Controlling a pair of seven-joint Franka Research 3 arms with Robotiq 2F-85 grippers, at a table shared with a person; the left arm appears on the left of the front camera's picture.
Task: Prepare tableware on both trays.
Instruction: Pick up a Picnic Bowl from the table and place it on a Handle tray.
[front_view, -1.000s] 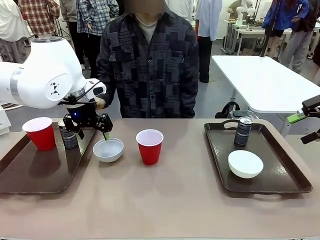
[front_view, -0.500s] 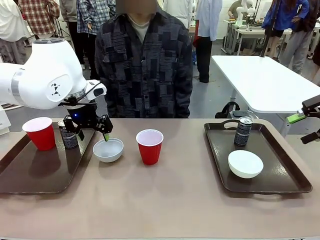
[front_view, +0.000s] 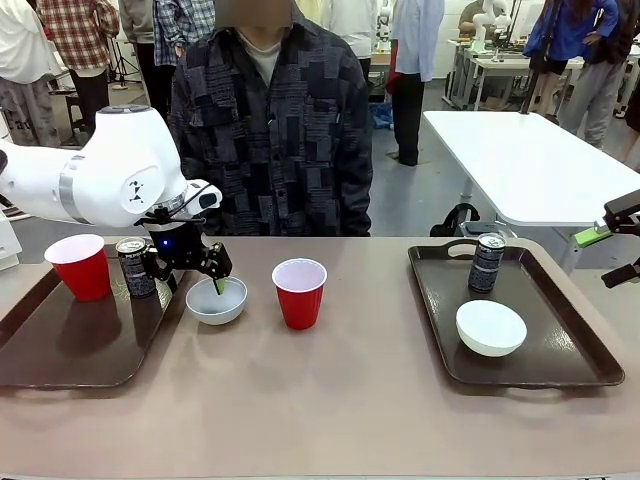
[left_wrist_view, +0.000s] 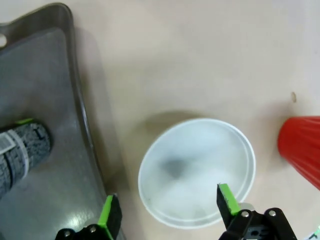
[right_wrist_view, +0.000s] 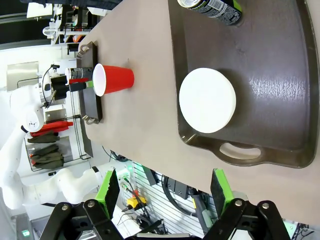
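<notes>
My left gripper (front_view: 190, 270) hangs open over a white bowl (front_view: 216, 300) that stands on the table just right of the left tray (front_view: 50, 350). In the left wrist view the bowl (left_wrist_view: 196, 172) lies between the green pads (left_wrist_view: 108, 216), one outside its edge, the other at its opposite rim. A red cup (front_view: 80, 265) and a can (front_view: 133, 266) stand on the left tray. Another red cup (front_view: 299, 292) stands mid-table. The right tray (front_view: 570, 345) holds a can (front_view: 487, 262) and a white bowl (front_view: 491, 327). My right gripper (right_wrist_view: 164, 192) is open, raised off the tray's far right.
A person in a dark patterned shirt (front_view: 270, 130) stands at the far side of the table, behind the bowl and the middle cup. The left tray's rim (left_wrist_view: 80, 115) runs close beside the bowl. Bare tabletop (front_view: 330, 400) stretches between the trays.
My left arm has shifted right and lower, bringing one finger inside the bowl's rim. The person has stepped a little to the left. The right arm is still.
</notes>
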